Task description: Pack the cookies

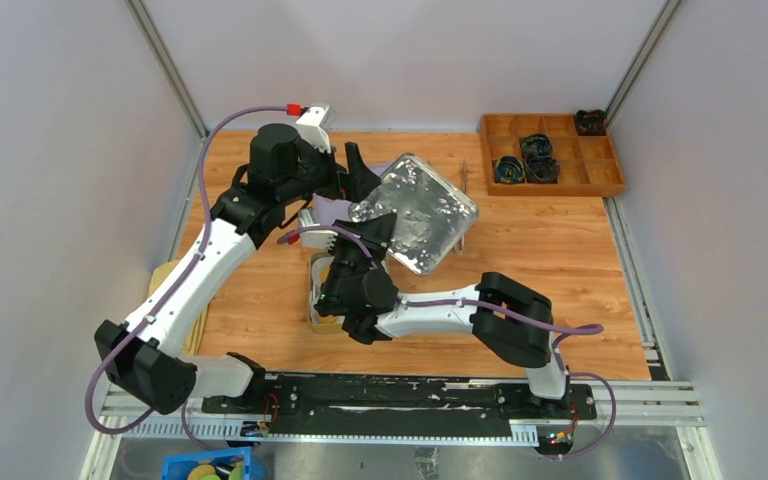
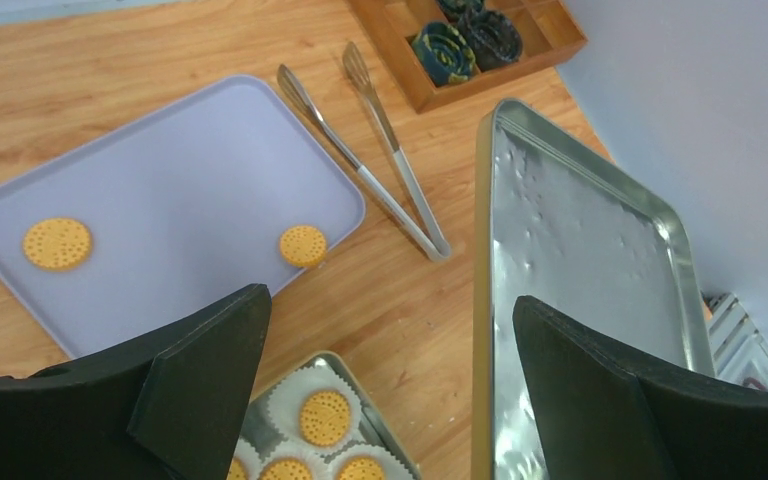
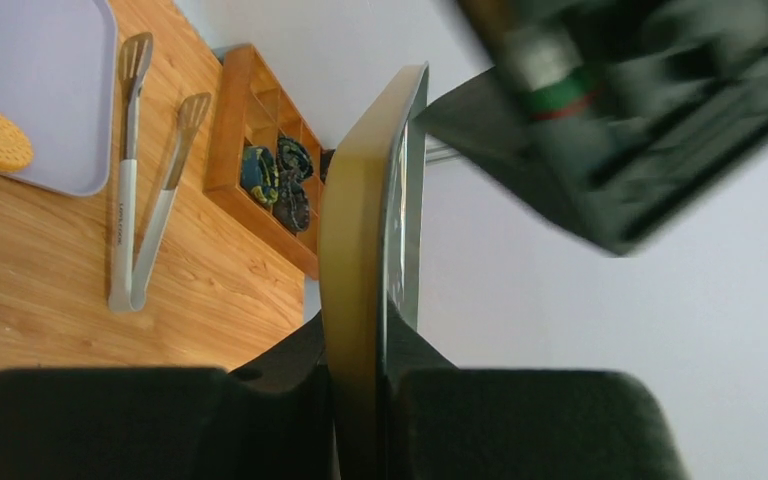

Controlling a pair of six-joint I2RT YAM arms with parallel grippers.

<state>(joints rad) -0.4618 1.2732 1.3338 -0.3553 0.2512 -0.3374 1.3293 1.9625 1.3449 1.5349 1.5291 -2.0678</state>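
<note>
- The right gripper [image 3: 360, 410] is clamped on the rim of a silver lid [image 3: 365, 250], holding it tilted on edge.
- The left gripper [image 2: 390, 305] is spread wide with the lid's rim between its fingers; I cannot tell whether they touch.
- Two cookies [image 2: 57, 243] lie on the lavender tray [image 2: 190, 170], at its 8 and 4 o'clock.
- More cookies sit in paper liners [image 2: 278, 395] inside the tin [image 2: 360, 385], at the tray's 6 o'clock.
- Tongs [image 2: 390, 190] lie at the tray's 3 o'clock.

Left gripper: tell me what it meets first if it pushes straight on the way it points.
Probably the bare wooden table, between the lavender tray and the tongs. The left gripper is open and points down there. The metal lid close on its right might be brushed; depth is unclear.
</note>
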